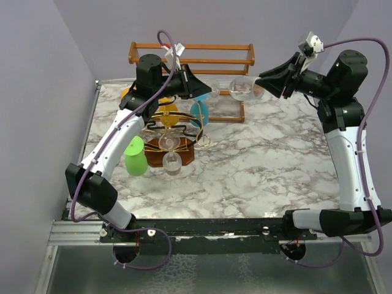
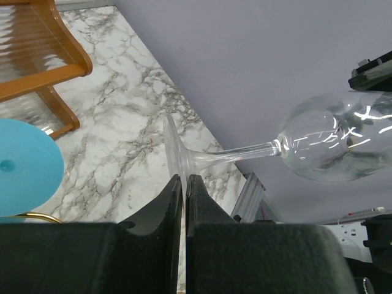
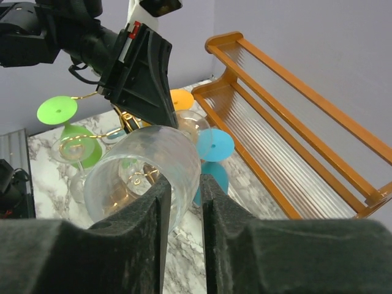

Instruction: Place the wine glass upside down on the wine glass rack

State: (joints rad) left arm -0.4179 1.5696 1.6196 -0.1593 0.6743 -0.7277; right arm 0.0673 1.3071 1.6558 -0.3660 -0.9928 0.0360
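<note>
The clear wine glass (image 1: 247, 89) lies on its side in the air between my two arms, above the back of the table. My left gripper (image 1: 208, 92) is shut on the edge of its foot (image 2: 174, 150), with stem and bowl (image 2: 337, 138) reaching away to the right. My right gripper (image 1: 263, 82) is at the bowl's mouth (image 3: 147, 165). Its fingers (image 3: 217, 196) stand a little apart astride the bowl's wall. The wine glass rack (image 1: 173, 117), gold and black wire on a dark wooden base, stands below my left gripper with coloured and clear glasses on it.
An orange-brown wooden shelf (image 1: 190, 52) runs along the back wall behind the glass. On the rack hang a green glass (image 1: 136, 156), a blue one (image 1: 199, 113), an orange one (image 1: 166, 110) and a clear one (image 1: 169, 153). Marble tabletop (image 1: 275, 159) spreads to the right.
</note>
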